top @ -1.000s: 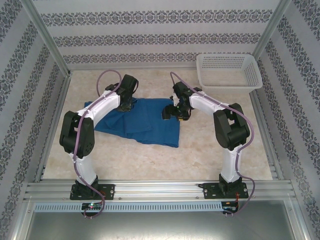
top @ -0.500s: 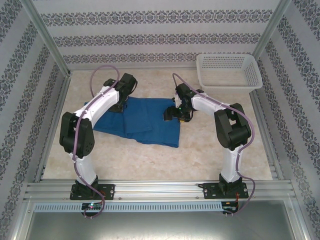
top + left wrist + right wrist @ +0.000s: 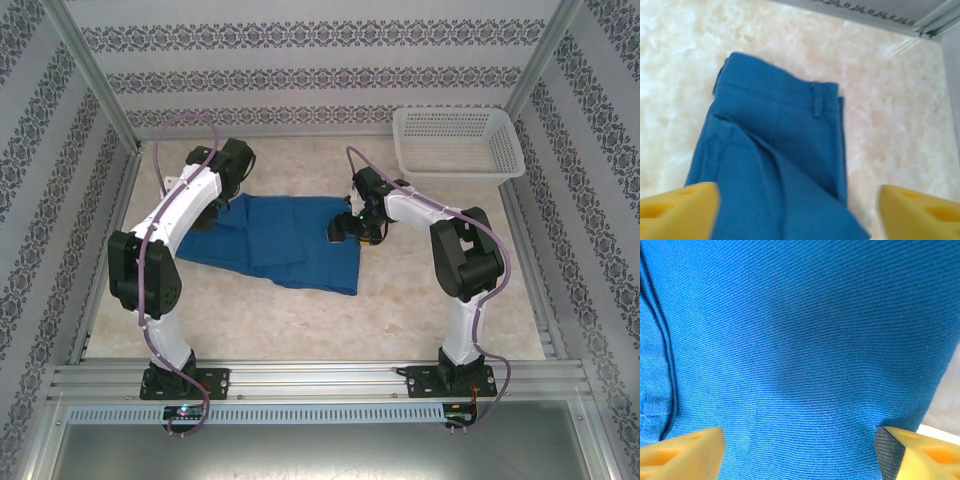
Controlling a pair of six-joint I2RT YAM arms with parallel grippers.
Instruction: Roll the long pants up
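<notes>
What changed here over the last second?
The left gripper opened, letting go of the long pants at the waistband end, and its arm drew away to the far left. The right gripper stayed open over the pants' right edge; the pants and basket did not move.

The long pants point(image 3: 290, 245) are plain royal-blue cloth, lying unrolled and mostly flat across the middle of the table point(image 3: 420, 310). They run left to right. The waistband point(image 3: 775, 92), with a belt loop, is at the left end. A long fold creases the fabric lengthwise. Close up, the cloth point(image 3: 800, 340) shows a fine twill weave.
</notes>
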